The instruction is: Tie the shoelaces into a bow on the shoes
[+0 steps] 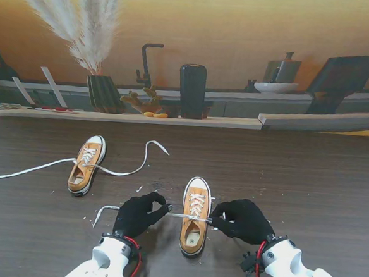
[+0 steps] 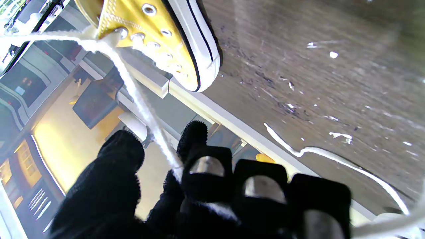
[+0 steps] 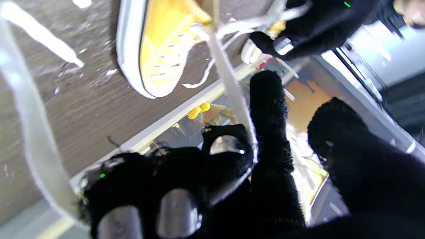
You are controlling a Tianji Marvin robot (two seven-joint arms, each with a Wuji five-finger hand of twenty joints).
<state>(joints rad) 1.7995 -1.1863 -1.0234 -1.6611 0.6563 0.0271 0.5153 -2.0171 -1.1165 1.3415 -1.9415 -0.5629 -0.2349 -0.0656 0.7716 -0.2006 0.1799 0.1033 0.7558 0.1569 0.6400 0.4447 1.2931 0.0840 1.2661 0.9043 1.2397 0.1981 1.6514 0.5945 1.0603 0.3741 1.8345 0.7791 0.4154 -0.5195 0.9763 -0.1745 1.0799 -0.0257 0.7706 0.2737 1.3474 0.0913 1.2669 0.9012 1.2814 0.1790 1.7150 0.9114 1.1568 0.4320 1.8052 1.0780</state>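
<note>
Dark wood-grain table (image 1: 296, 178), flecked with white lint, against a kitchen-scene backdrop with a vase of pampas plumes (image 1: 85, 24). Two orange sneakers on it: the far shoe (image 1: 86, 165) well off to my left, its long laces (image 1: 132, 166) sprawled loose and untied; the near shoe (image 1: 195, 215) between both hands, toe pointing away from me. Left hand (image 1: 138, 214) is closed on the left lace end (image 2: 139, 99), pinched between thumb and index; wrist view shows the cord running taut from the top eyelets to the fingers (image 2: 196, 146). Right hand (image 1: 242, 220) likewise grips the right lace end (image 3: 232, 89), clamped against a finger (image 3: 269, 109). The two strands are drawn straight out to opposite sides, likely to cinch the lacing or a first crossing; whether a knot sits at the tongue cannot be told. Slack tail (image 1: 103, 212) trails past the left hand. No loops formed, so the bow is early. Far shoe untouched.
</note>
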